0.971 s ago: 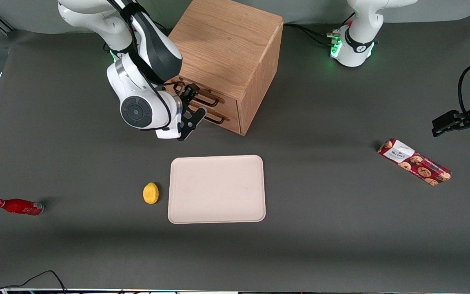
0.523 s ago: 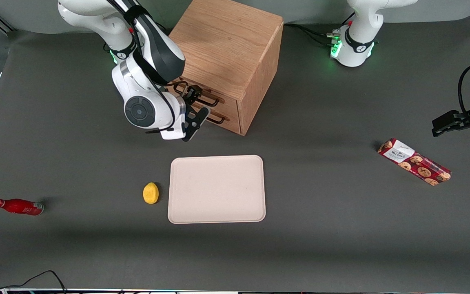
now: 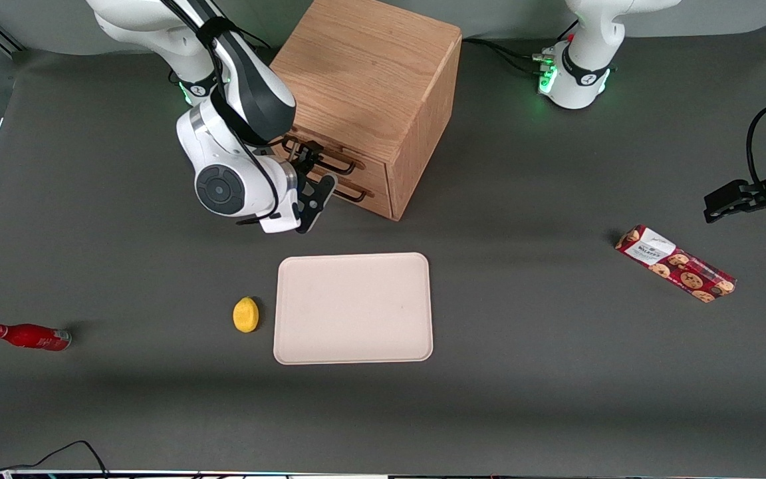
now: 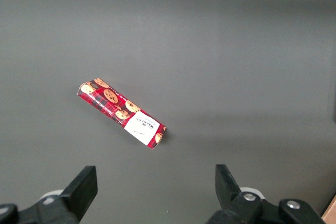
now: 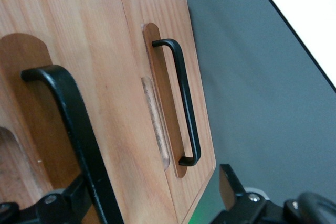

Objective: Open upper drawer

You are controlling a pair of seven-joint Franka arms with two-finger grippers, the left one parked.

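Observation:
The light wooden cabinet point(image 3: 363, 60) stands at the back of the table. The upper drawer point(image 3: 375, 161) looks shut; its dark bar handle point(image 3: 342, 161) runs across its front. My right gripper point(image 3: 316, 171) is open right in front of the drawer fronts, one finger at the upper handle, the other near the lower drawer's handle point(image 3: 350, 193). In the right wrist view the upper drawer point(image 5: 89, 51) fills the left part of the frame, its handle point(image 5: 68, 114) passes just inside one of my fingers point(image 5: 81, 198), and the lower handle point(image 5: 184, 103) lies between the open fingers of my gripper point(image 5: 155, 203).
A cream tray point(image 3: 354, 308) lies nearer the front camera than the cabinet, with a yellow lemon point(image 3: 245, 314) beside it. A red bottle point(image 3: 27, 336) lies toward the working arm's end. A cookie pack point(image 3: 675, 263) lies toward the parked arm's end, also in the left wrist view point(image 4: 122, 114).
My wrist edged toward the cabinet, then drew slightly back and toward the front camera. The fingers stay open at the handle. The upper drawer has not visibly moved.

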